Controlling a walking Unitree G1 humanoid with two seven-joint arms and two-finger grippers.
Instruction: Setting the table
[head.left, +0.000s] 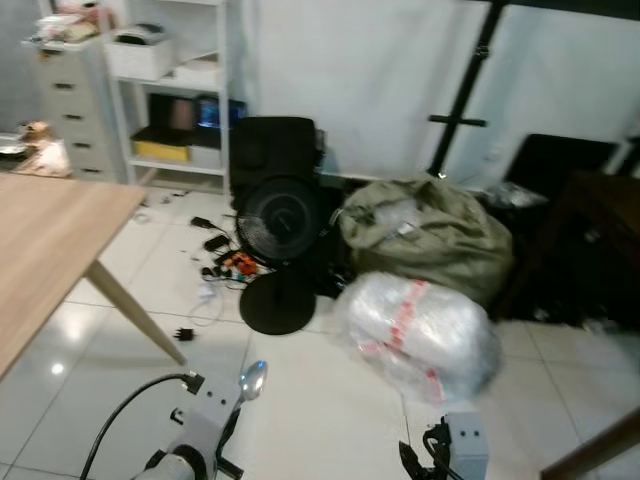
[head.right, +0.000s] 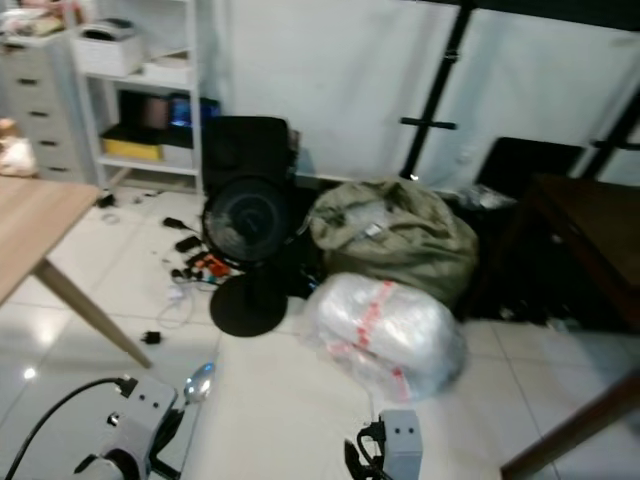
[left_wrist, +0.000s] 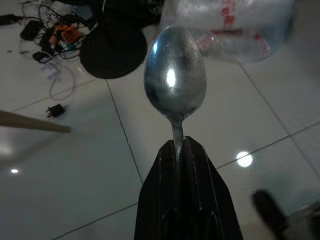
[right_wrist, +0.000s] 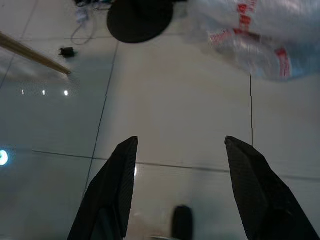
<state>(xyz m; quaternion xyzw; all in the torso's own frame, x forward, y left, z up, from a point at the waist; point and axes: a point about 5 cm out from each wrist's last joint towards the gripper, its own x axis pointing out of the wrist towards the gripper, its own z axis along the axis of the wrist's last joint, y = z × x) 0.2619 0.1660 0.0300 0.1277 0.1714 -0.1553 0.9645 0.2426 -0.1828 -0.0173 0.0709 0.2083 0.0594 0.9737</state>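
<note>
A silver spoon (left_wrist: 175, 77) sticks up bowl-first from my left gripper (left_wrist: 184, 150), which is shut on its handle. From the head camera the spoon bowl (head.left: 253, 379) shows low in the picture, just above my left arm and over the white tile floor. My right gripper (right_wrist: 181, 150) hangs open over the bare tiles, nothing between its fingers (right_wrist: 117, 175). A light wooden table (head.left: 45, 250) stands to my left, its slanted leg (head.left: 135, 310) reaching toward the floor in front of me.
A black floor fan (head.left: 279, 235) stands ahead amid cables and plugs (head.left: 222, 262). Beside it lie a clear plastic-wrapped bundle (head.left: 418, 335) and an olive bag (head.left: 430, 232). White shelves (head.left: 170, 90) and drawers (head.left: 70, 100) are at the back left; dark wooden furniture (head.right: 590, 250) is on the right.
</note>
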